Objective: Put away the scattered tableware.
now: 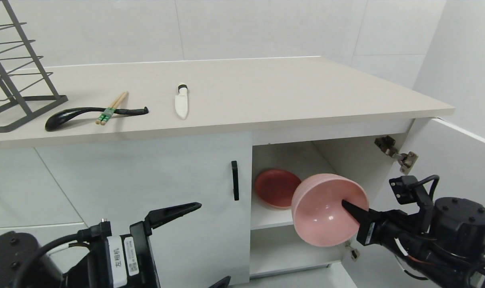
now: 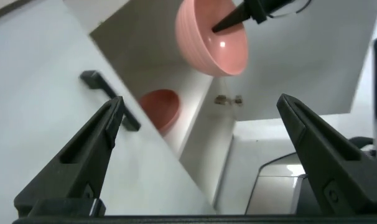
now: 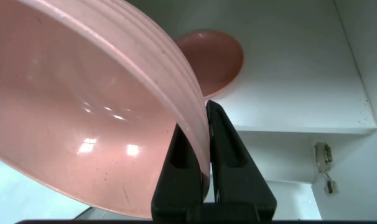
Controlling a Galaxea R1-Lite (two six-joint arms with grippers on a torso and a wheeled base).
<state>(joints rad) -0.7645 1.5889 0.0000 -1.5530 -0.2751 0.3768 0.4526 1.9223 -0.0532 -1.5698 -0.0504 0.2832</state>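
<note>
My right gripper (image 1: 352,208) is shut on the rim of a pink bowl (image 1: 326,208), held tilted on its side just outside the open cabinet (image 1: 306,160); the pinched rim shows in the right wrist view (image 3: 198,149). A darker pink plate (image 1: 276,188) rests on the cabinet's upper shelf, behind the bowl. My left gripper (image 2: 198,149) hangs open and empty, low in front of the closed cabinet door. On the countertop (image 1: 266,92) lie a black ladle (image 1: 78,114), wooden chopsticks (image 1: 111,107) across it, and a white sheathed knife (image 1: 182,102).
A dark wire rack (image 1: 14,68) stands at the counter's far left. The right cabinet door (image 1: 454,156) is swung open beside my right arm. The closed left door carries a black handle (image 1: 235,180). A lower shelf (image 1: 286,250) lies below the plate's shelf.
</note>
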